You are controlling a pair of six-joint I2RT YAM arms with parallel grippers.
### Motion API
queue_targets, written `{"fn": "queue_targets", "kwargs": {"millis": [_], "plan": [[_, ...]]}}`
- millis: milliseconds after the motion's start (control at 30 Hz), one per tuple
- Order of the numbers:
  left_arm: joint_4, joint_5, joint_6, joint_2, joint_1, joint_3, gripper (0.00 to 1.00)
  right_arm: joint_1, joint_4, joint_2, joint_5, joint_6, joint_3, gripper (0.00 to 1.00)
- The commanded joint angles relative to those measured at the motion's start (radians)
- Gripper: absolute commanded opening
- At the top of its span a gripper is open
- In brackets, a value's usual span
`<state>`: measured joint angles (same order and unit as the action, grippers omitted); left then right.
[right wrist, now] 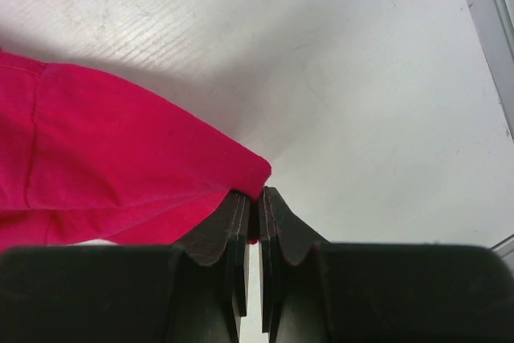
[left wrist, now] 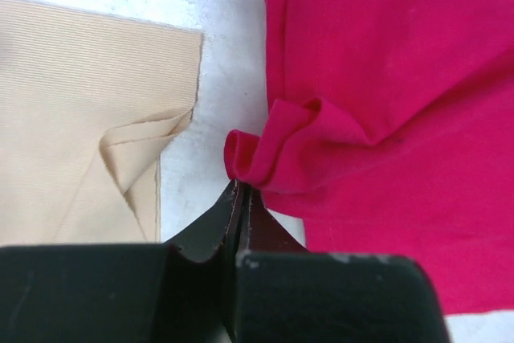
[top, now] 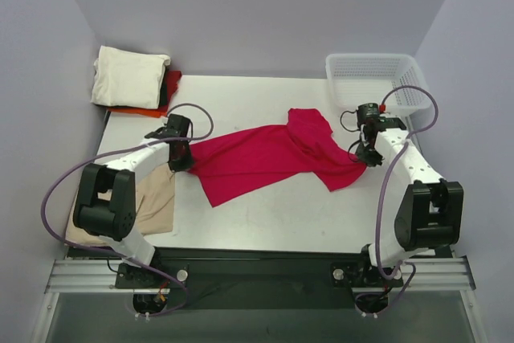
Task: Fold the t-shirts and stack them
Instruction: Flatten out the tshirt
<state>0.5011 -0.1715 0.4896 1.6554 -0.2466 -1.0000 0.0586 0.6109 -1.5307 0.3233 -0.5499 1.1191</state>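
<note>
A crimson-red t-shirt (top: 265, 158) lies stretched across the middle of the table. My left gripper (top: 180, 158) is shut on a bunched fold at its left edge (left wrist: 265, 154). My right gripper (top: 368, 155) is shut on a corner at its right end (right wrist: 241, 178). A tan-beige t-shirt (top: 152, 202) lies flat at the near left, also in the left wrist view (left wrist: 80, 118). A folded cream-white t-shirt (top: 128, 76) sits on an orange-red one (top: 132, 110) at the far left corner.
A white plastic lattice basket (top: 377, 82) stands at the far right corner. Bare white table (top: 265, 222) shows in front of the red shirt. Grey walls close in on three sides.
</note>
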Motion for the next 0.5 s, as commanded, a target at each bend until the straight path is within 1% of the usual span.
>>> {"fn": "queue_targets", "kwargs": {"millis": [0,133,333,433,467], "plan": [[0.056,-0.023,-0.023,-0.104,0.004,-0.103,0.00,-0.002,0.047,0.089,0.016,0.002,0.068,0.00],[0.088,-0.054,-0.037,-0.161,0.006,-0.201,0.00,-0.002,0.061,0.136,0.008,0.005,0.105,0.00],[0.117,-0.077,-0.049,-0.235,0.015,-0.295,0.00,-0.002,0.073,0.233,-0.003,0.041,0.179,0.00],[0.119,-0.088,-0.069,-0.264,0.027,-0.353,0.00,-0.003,0.073,0.270,-0.013,0.076,0.249,0.00],[0.119,-0.089,-0.074,-0.272,0.035,-0.374,0.00,-0.002,0.073,0.277,-0.015,0.085,0.302,0.00]]}}
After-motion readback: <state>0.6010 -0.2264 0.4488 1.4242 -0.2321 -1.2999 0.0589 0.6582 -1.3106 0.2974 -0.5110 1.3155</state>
